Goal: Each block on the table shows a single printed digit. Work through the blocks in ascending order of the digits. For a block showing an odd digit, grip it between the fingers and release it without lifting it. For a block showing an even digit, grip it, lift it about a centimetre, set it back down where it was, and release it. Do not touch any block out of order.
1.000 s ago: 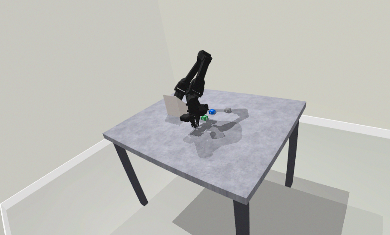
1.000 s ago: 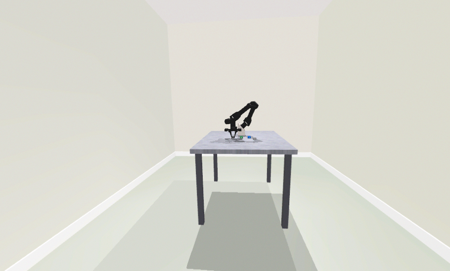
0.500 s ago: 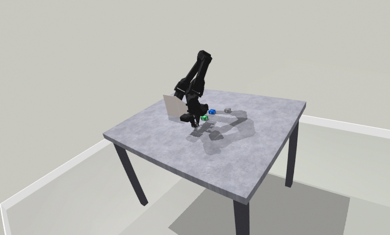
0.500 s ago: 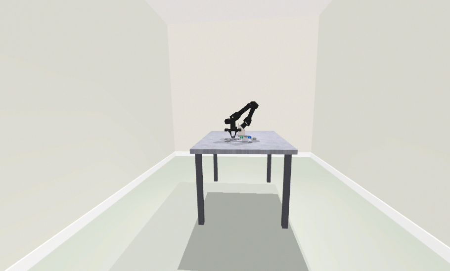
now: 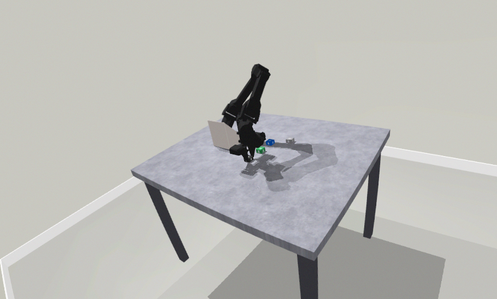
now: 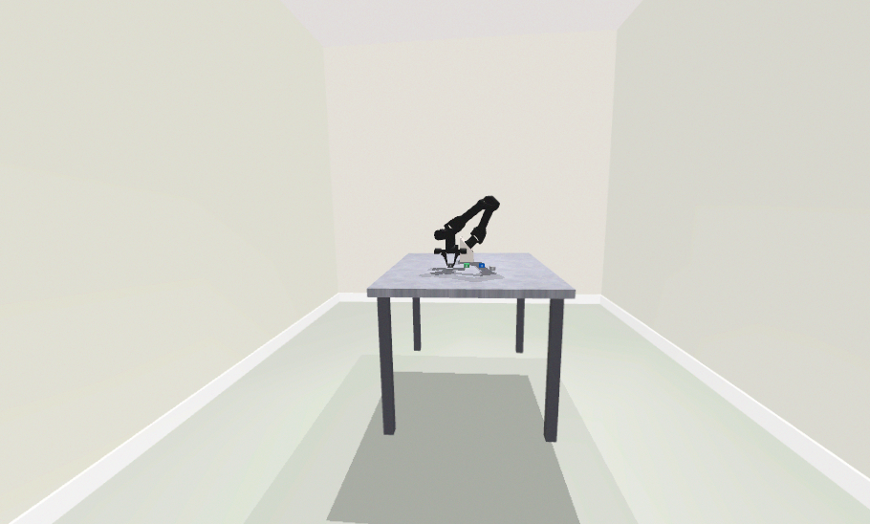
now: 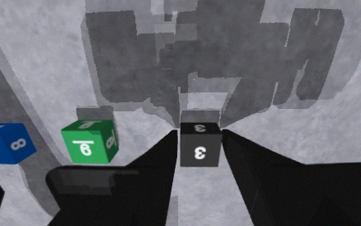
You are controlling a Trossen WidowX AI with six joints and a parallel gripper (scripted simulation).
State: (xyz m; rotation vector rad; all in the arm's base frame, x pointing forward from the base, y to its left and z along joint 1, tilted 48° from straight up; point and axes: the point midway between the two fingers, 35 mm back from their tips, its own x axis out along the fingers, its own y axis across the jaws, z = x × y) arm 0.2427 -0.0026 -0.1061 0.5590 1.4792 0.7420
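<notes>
A bare-walled room with white skirting, its kind unclear, holds a table (image 5: 317, 222) (image 6: 470, 293) bearing a robot arm (image 5: 259, 89) (image 6: 470, 214).

Nearest the black gripper (image 5: 249, 160) (image 6: 450, 266) (image 7: 199, 134) is a dark grey block (image 7: 199, 149) with white digits; farther from it come green (image 5: 260, 150) (image 6: 466, 266) (image 7: 88, 143) and blue (image 5: 270, 142) (image 6: 482, 266) (image 7: 8, 143) white-marked blocks, then a light grey block (image 5: 290, 140) (image 6: 491, 268).
</notes>
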